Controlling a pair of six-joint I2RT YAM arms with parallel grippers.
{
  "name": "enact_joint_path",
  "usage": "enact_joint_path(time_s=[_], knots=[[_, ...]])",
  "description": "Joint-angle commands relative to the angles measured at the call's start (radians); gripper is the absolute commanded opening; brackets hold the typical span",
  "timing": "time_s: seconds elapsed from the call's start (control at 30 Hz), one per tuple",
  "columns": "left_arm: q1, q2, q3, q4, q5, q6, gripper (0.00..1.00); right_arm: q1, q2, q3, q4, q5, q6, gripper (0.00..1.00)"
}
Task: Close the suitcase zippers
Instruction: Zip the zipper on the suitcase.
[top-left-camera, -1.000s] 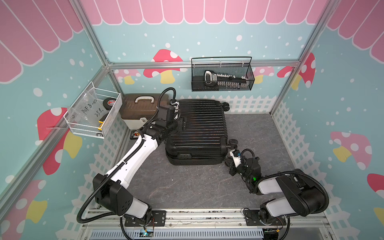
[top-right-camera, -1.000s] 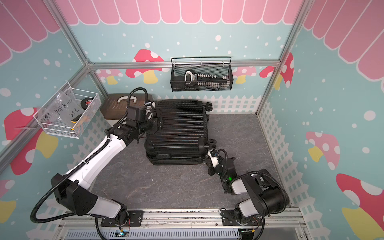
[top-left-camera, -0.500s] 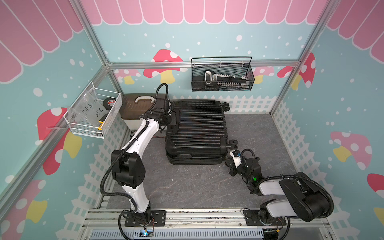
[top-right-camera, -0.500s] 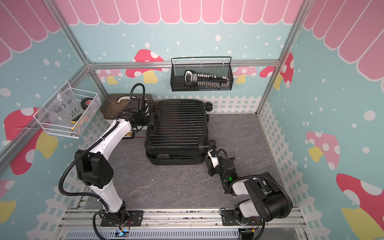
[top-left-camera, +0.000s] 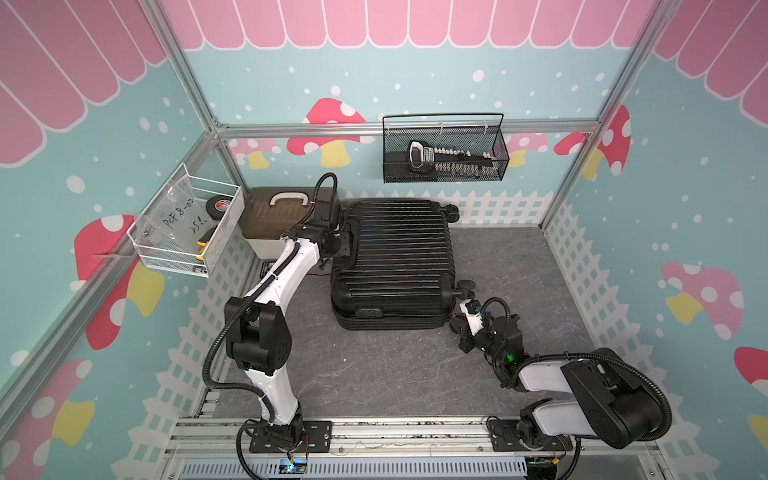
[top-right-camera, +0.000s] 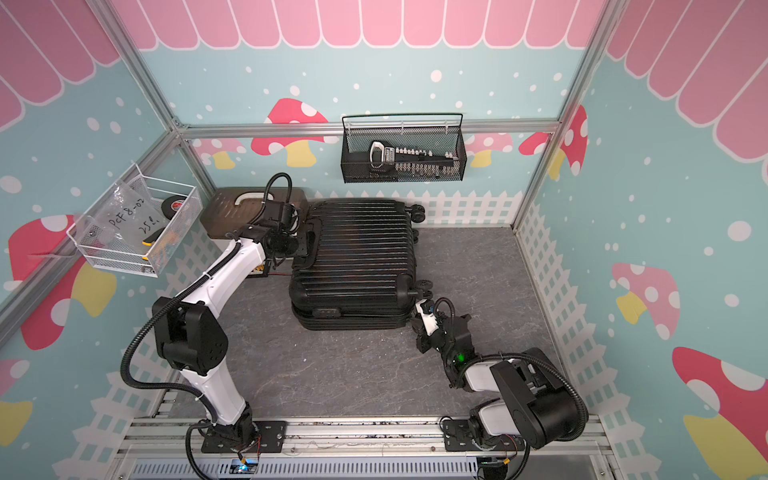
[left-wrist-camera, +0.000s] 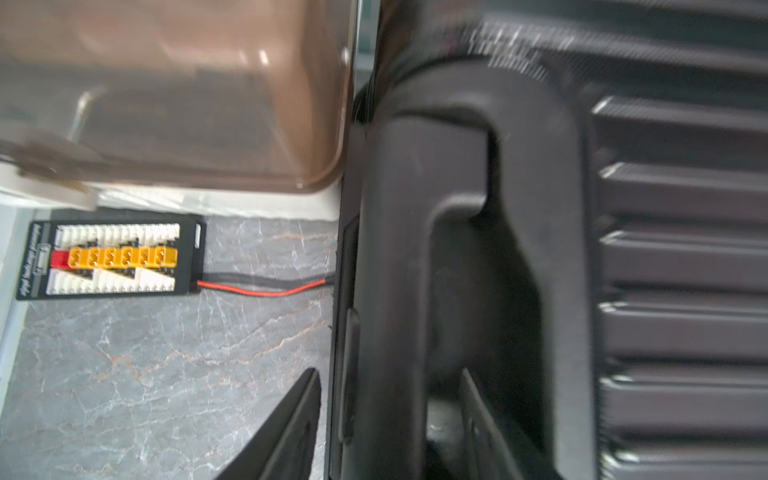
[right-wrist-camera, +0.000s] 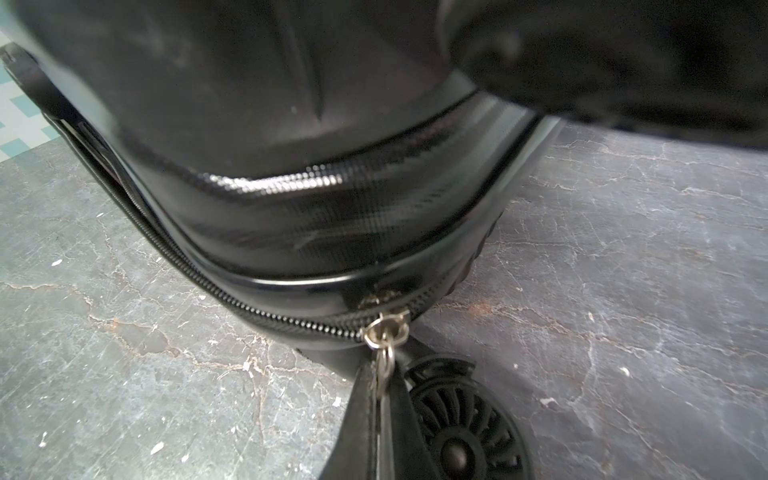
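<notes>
The black ribbed suitcase lies flat on the grey floor, lid down. My left gripper is at its left side. In the left wrist view its fingers stand either side of the side handle, not shut on it. My right gripper is at the near right corner, beside a wheel. That gripper is shut on the metal pull of the zipper slider. The zippers' track gapes on one side of the slider and is joined on the other.
A brown-lidded white box stands close against the suitcase's far left. A connector board with a red wire lies on the floor beside it. A black mesh basket and a white wire basket hang on the walls.
My left gripper has moved from above the suitcase's left edge down to the side handle and its jaws have narrowed on it. The right gripper has not moved.
</notes>
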Motion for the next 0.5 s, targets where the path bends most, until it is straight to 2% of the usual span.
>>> enact_joint_path(time_s=[0.0,0.13,0.17,0.27,0.3,0.47], knots=[[0.009,0.041,-0.008,-0.027,0.059,-0.018,0.53,0.013,-0.048,-0.012,0.036,-0.018,-0.02,0.0],[0.009,0.056,0.015,-0.036,0.13,-0.059,0.4,0.017,-0.092,-0.016,-0.008,-0.017,-0.028,0.0],[0.009,0.053,0.022,-0.037,0.15,-0.08,0.35,0.019,-0.109,-0.019,-0.022,-0.017,-0.027,0.0],[0.002,0.029,0.04,-0.037,0.17,-0.165,0.27,0.024,-0.163,-0.028,-0.064,-0.016,-0.026,0.0],[-0.004,0.02,0.048,-0.036,0.169,-0.194,0.22,0.026,-0.184,-0.033,-0.078,-0.016,-0.025,0.0],[-0.039,-0.023,0.077,-0.032,0.103,-0.298,0.13,0.042,-0.306,-0.044,-0.18,-0.014,-0.021,0.0]])
